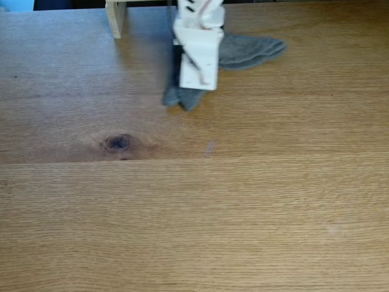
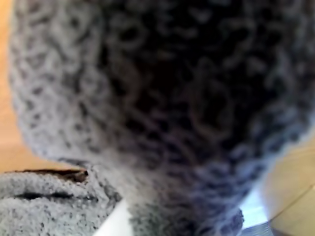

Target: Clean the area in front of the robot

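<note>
Wiping is the step I judge to be in hand: the grey cloth (image 1: pixel 243 50) lies bunched near the far edge of the worktop (image 1: pixel 255 213), and my gripper (image 1: pixel 196 84) hangs over its near-left tail, apparently touching it. Whether the fingers are clamped on the fabric I cannot tell; the fixed view hides them behind the white housing, and the wrist view is almost filled by blurred terry loops (image 2: pixel 157 108).

To do this well I would keep the cloth flat under light downward pressure and drag it toward the near edge in straight passes across the grain, over the faint mark (image 1: pixel 209 148) just past the plank seam.

Room is generous toward the near edge and both sides. A pale wooden post (image 1: pixel 115 18) at the far edge, left of the arm, is the one obstacle; the dark knot (image 1: pixel 118 142) is only a feature.
</note>
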You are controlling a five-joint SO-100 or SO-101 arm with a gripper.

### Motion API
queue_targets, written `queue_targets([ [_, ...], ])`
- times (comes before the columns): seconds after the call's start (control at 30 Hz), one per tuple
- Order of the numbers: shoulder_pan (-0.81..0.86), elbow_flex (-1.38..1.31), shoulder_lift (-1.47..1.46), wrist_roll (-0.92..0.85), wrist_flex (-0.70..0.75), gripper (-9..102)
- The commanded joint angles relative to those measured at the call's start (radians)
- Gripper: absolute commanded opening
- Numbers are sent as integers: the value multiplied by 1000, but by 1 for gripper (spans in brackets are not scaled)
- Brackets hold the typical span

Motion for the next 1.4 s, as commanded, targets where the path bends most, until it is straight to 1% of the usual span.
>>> queue_targets([
  [0.0,-172,58,34,86,-153,0],
  [0.07,-163,78,41,104,-233,0],
  [0.13,-115,74,91,94,-252,0],
  [0.33,-3,-43,336,-94,-193,0],
  [0.4,17,-127,350,-156,-196,0],
  [0.47,31,-245,302,-201,-195,0],
  [0.53,31,-387,224,-232,-160,0],
  [0.67,31,-684,5,-264,-110,0],
  [0.83,44,-989,-230,-255,-48,0],
  [0.93,60,-1091,-357,-242,6,0],
  [1.07,83,-1100,-485,-278,9,0],
  [1.2,130,-1094,-614,-304,-63,0],
  [1.27,161,-1094,-664,-311,-152,0],
  [1.37,215,-1106,-723,-308,-347,0],
])
